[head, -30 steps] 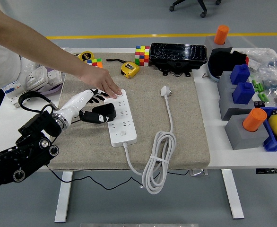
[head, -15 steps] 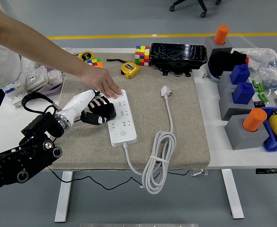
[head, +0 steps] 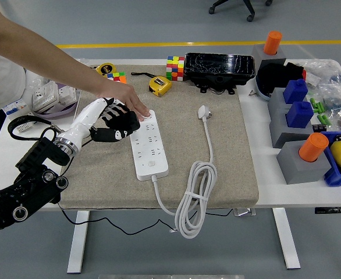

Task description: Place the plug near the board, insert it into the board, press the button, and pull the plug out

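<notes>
From the head view, the left hand (head: 113, 123) hangs just left of the white power strip (head: 148, 145), near its far end, with its black fingers (head: 123, 119) curled around a black plug (head: 124, 124). The plug sits inside the hand, raised off the beige mat (head: 228, 151) and just beside the strip's upper sockets, not seated in any of them that I can see. A person's hand (head: 127, 102) reaches in from the upper left and rests flat on the far end of the strip, apparently pinning it down. The right arm is nowhere in sight.

To my eye the step in hand is pulling the plug out of the strip and carrying it away. Doing it well means drawing the plug straight up, clear of the strip and the person's fingertips, not at a slant, so the strip does not skid. The grip should stay firm enough that the plug does not twist as it leaves the socket.

The strip's own white cable (head: 196, 195) coils on the mat toward the counter's near edge, ending in a white plug (head: 203, 111) lying well apart to the right.

As for writing, I can read none: the strip shows no brand at this size, and the yellow tape measure (head: 159, 85) carries marks too small to make out.
</notes>
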Controlling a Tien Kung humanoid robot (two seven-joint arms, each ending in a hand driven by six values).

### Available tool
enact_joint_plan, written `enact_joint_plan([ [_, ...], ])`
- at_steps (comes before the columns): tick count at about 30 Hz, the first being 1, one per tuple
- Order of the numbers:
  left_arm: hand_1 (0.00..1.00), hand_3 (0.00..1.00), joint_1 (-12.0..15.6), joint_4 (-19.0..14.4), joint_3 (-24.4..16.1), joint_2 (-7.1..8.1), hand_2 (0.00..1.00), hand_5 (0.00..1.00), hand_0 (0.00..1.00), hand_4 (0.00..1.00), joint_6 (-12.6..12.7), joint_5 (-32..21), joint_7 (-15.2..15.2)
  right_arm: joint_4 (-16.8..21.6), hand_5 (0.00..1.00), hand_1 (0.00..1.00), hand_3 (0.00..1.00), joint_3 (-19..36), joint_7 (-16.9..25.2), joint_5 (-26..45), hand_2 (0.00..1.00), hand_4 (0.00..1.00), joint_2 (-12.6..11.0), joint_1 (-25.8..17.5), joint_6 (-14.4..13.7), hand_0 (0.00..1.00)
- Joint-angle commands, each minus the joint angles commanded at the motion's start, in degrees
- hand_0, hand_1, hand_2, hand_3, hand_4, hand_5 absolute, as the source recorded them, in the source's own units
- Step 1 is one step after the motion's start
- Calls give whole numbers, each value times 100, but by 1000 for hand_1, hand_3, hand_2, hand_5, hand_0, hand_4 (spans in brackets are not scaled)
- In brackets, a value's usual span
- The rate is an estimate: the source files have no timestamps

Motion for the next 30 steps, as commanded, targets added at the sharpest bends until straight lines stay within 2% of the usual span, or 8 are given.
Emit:
enact_joint_plan([
  [5, 430, 538, 101, 183, -52, 116, 479, 2, 308, 778, -153, 99, 138, 0, 503, 660, 552, 18, -1, -3, 659, 912, 2, -1, -2, 657],
  [13, 478, 569, 268, 187, -127, 198, 527, 2, 342, 764, -481, 119, 315, 0, 502, 661, 551, 33, -4, -8, 659, 911, 9, -8, 0, 659],
  [14, 568, 590, 278, 190, -132, 197, 585, 2, 472, 969, -504, 115, 324, 0, 502, 661, 551, 32, -4, -9, 659, 910, 10, -9, 1, 659],
  [19, 568, 590, 317, 159, -212, 199, 585, 2, 472, 969, -745, 137, 451, 5, 502, 661, 551, 30, -6, -13, 659, 910, 12, -11, 4, 659],
  [20, 759, 807, 329, 145, -244, 201, 759, 31, 727, 998, -802, 138, 487, 7, 502, 661, 551, 31, -5, -14, 659, 909, 11, -11, 4, 657],
  [25, 759, 807, 400, 33, -426, 235, 759, 31, 727, 998, -965, 162, 613, 10, 502, 661, 551, 36, -7, -20, 659, 909, 4, -7, 5, 657],
  [26, 812, 874, 433, -11, -487, 245, 818, 138, 757, 998, -973, 142, 617, 7, 501, 661, 551, 38, -9, -20, 659, 909, 5, -9, 5, 657],
  [30, 812, 874, 604, -187, -768, 258, 818, 138, 757, 998, -801, -78, 429, 1, 501, 661, 551, 39, -11, -20, 659, 909, 7, -12, 5, 657],
])
